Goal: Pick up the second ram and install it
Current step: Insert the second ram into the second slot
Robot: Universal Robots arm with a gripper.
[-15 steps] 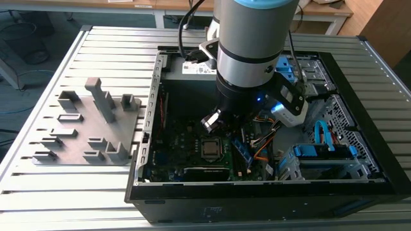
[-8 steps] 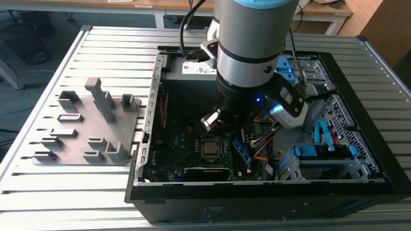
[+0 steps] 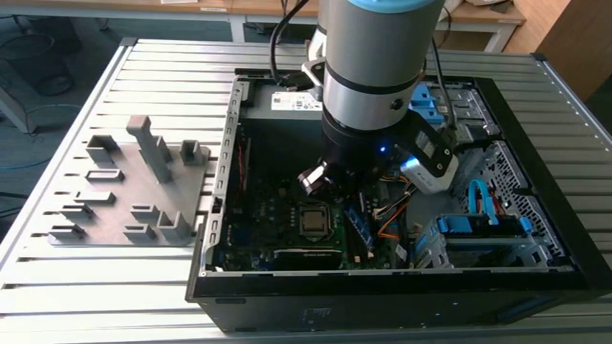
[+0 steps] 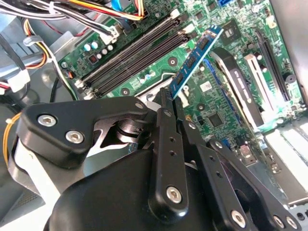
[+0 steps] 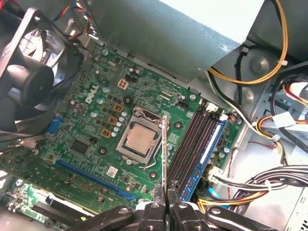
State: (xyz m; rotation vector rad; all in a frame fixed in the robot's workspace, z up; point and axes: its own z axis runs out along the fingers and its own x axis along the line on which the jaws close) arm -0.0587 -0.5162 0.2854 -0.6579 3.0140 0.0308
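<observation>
First wrist view, nearest the lens: the claw (image 5: 166, 192) is seen clenched on the second ram (image 5: 165, 149), which is carried on edge over the motherboard (image 5: 91, 115) and not yet in a slot. It is presumably held so that its contact edge can be presented downward. Below it lie the processor socket (image 5: 139, 139) and, just beside, the memory slots (image 5: 190, 144) — a similar stick (image 5: 211, 144) appears seated in the slot farthest from the socket. In the exterior view, the open computer case (image 3: 229, 143) is set on the slatted counter (image 3: 143, 72), with grey holder blocks (image 3: 134, 186) standing beside it.
</observation>
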